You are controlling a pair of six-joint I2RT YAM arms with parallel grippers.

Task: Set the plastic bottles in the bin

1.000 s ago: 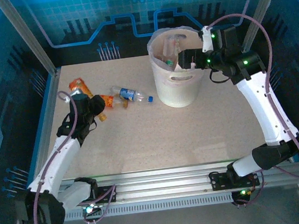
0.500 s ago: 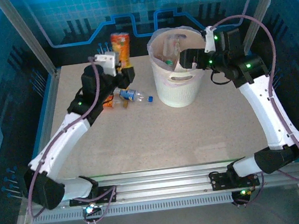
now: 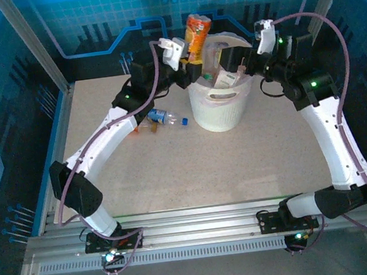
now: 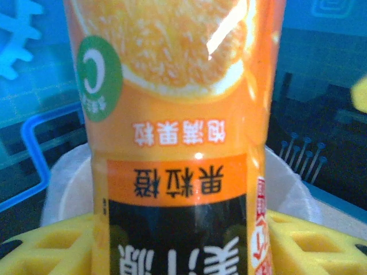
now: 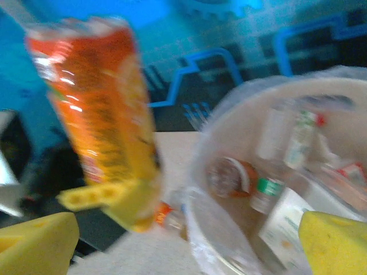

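Observation:
My left gripper [image 3: 193, 62] is shut on an orange plastic bottle [image 3: 196, 31] and holds it upside down in the air at the left rim of the white bin [image 3: 223, 110]. In the left wrist view the orange bottle [image 4: 178, 114] stands between my yellow pads [image 4: 51, 246], with the bin's rim [image 4: 66, 192] behind it. My right gripper [image 3: 234, 67] hangs open over the bin with nothing between its fingers. The right wrist view shows the orange bottle [image 5: 97, 103] beside the bin [image 5: 209, 195], which holds several bottles [image 5: 269, 189].
A clear bottle with a blue label [image 3: 162, 117] and an orange-labelled bottle [image 3: 143, 123] lie on the table left of the bin. The cage's metal posts [image 3: 34, 45] and blue back wall close in the table's far side.
My left arm has swung up from the table's left side and across to the right, carrying the orange bottle to the bin's rim. My right gripper has stayed over the bin.

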